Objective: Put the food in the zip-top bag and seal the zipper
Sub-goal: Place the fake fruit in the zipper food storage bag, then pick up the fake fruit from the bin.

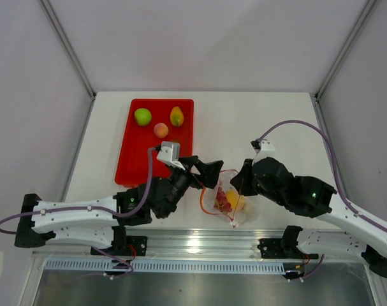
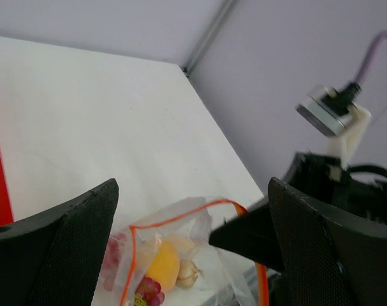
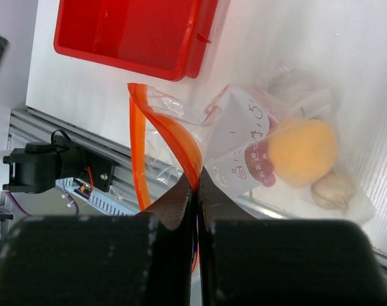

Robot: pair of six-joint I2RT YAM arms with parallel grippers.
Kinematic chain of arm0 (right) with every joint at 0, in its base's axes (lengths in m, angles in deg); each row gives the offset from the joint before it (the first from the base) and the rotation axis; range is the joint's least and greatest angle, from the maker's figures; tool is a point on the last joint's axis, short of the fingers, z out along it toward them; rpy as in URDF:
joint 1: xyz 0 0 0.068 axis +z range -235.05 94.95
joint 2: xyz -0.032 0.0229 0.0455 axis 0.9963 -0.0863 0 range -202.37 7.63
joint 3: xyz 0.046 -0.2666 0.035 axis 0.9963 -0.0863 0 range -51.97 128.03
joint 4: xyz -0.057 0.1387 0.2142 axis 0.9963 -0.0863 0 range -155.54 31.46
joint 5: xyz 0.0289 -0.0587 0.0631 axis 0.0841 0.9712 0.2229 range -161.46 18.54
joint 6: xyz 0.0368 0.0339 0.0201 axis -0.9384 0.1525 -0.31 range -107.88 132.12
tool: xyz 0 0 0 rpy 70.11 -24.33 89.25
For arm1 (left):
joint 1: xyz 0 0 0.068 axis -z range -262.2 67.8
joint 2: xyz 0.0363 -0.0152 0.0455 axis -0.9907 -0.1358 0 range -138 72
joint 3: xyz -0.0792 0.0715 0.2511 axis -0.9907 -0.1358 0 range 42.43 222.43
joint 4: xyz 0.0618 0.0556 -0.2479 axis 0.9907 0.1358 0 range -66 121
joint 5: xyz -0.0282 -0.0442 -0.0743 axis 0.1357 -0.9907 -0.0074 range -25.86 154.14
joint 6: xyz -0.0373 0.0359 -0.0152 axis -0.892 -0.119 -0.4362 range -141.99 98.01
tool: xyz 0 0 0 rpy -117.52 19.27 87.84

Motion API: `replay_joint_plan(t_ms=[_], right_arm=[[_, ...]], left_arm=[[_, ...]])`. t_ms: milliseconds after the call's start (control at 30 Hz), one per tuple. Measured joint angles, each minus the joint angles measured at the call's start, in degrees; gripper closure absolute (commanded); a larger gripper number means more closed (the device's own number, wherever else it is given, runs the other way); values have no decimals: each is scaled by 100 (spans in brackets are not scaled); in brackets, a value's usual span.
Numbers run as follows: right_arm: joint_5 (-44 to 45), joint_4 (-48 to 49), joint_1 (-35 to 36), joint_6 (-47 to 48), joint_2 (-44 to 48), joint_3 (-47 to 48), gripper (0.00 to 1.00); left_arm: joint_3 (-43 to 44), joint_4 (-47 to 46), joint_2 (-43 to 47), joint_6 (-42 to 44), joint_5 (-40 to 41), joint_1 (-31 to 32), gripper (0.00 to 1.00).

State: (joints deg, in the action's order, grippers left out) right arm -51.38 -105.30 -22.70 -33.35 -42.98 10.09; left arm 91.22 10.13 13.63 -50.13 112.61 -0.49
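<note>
White table (image 1: 276, 115) under everything. Red tray (image 1: 132, 162) at far left, with green apple (image 1: 142, 116), yellow-green mango (image 1: 176, 116) and pink peach (image 1: 160, 130) at its far end, apart from one another. Left gripper (image 1: 213, 175) just left of the bag mouth, fingers spread wide, holding nothing. Right gripper (image 3: 196, 191) pinched tight on the zipper (image 3: 139, 140), that mouth edge raised off the table. Clear zip-top bag (image 1: 244, 215) near the front edge, between the two grippers, just right of the tray's near corner, mouth gaping. Inside, packed close together: orange (image 3: 301, 152), dark red grape bunch (image 2: 148, 293), pale garlic-like bulb (image 3: 333, 190).
</note>
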Motion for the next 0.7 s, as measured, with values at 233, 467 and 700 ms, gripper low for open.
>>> replay_joint_plan(t_ms=[233, 467, 700], right_arm=[[48, -188, -13, 7, 138, -2, 100], [146, -352, -33, 50, 267, -9, 100], [168, -435, -33, 96, 267, -13, 100]], left_arm=[[544, 1829, 63, -1001, -85, -1259, 0], [1176, 3884, -433, -2721, 409, -2474, 1], [2371, 5532, -1687, -4391, -136, -3748, 1]])
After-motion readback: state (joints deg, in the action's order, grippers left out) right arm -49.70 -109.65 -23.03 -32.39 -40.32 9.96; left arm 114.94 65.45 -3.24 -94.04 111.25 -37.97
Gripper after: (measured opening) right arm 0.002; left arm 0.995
